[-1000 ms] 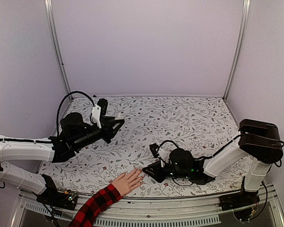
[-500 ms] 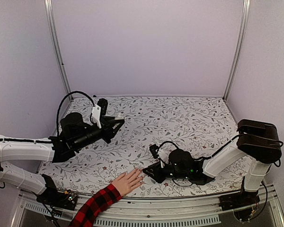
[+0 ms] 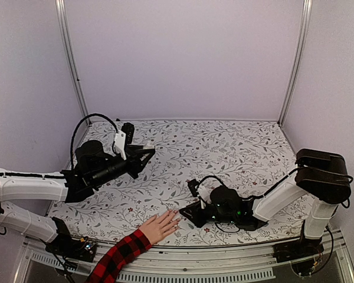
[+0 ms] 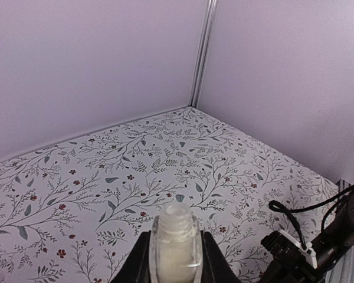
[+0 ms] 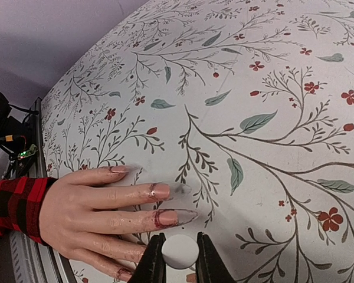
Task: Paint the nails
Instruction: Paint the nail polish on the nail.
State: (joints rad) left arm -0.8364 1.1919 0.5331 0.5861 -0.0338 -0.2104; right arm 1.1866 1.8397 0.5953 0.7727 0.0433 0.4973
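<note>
At the near edge of the floral-patterned table (image 3: 224, 147), a light-skinned human hand (image 5: 88, 206) in a red-and-black plaid sleeve (image 5: 12, 206) lies flat, its small glossy fingernails (image 5: 167, 218) smeared dark red.
Just beside the middle fingertip, the right gripper (image 5: 180, 259) pinches a round white cap (image 5: 180, 250), nearly touching that finger. Well apart on the left, the left gripper (image 4: 176, 265) clamps a small clear uncapped bottle (image 4: 176, 239) of pale liquid above the tabletop.

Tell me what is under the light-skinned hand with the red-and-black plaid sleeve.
The light-skinned hand lies flat on the white floral-patterned table cover, fingers spread. Only that cover shows around it; whatever is beneath the palm is hidden.
</note>
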